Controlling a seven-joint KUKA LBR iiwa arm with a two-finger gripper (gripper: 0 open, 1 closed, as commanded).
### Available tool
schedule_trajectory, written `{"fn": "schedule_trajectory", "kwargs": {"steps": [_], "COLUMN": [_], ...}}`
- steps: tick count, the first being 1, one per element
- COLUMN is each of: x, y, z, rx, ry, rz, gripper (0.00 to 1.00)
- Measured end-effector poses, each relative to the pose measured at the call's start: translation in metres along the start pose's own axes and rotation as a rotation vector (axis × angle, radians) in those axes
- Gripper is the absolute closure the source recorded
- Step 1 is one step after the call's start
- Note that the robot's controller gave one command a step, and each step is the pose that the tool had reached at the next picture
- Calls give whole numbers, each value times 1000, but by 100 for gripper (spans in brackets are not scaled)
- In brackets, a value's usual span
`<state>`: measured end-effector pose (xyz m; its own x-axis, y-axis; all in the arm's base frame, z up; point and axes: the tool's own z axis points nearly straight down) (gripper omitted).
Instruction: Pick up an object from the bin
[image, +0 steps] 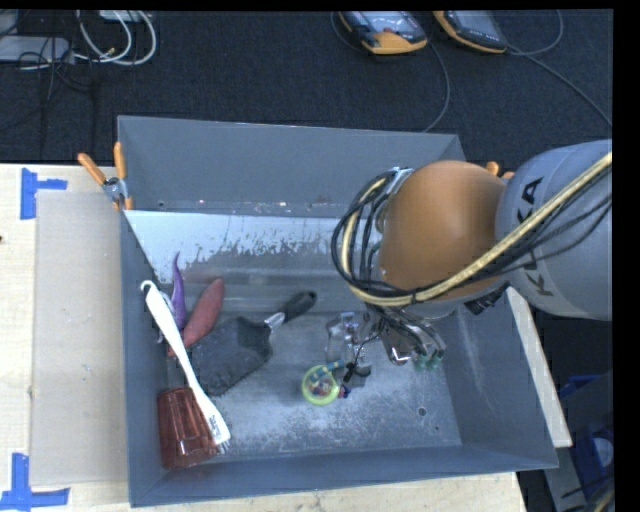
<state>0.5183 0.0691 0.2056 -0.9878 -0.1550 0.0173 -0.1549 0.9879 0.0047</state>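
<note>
My gripper (350, 362) hangs below the orange cover in the middle of the bin, its fingertips just right of a small round yellow-green thing (320, 385) on the floor. I cannot make out whether anything is between the fingers. A dark grey brush with a black and silver handle (240, 345) lies to the left of the gripper.
At the bin's left lie a long white stick-like tool (185, 365), a dark red ridged block (184, 428), a reddish elongated thing (204, 310) and a purple piece (178, 290). The arm and its cables cover part of the bin's right half.
</note>
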Motion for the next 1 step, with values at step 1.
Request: {"fn": "schedule_trajectory", "kwargs": {"steps": [1], "x": [1], "y": [-4], "z": [-34], "rx": [2], "ry": [-27], "rz": [2], "gripper": [100]}}
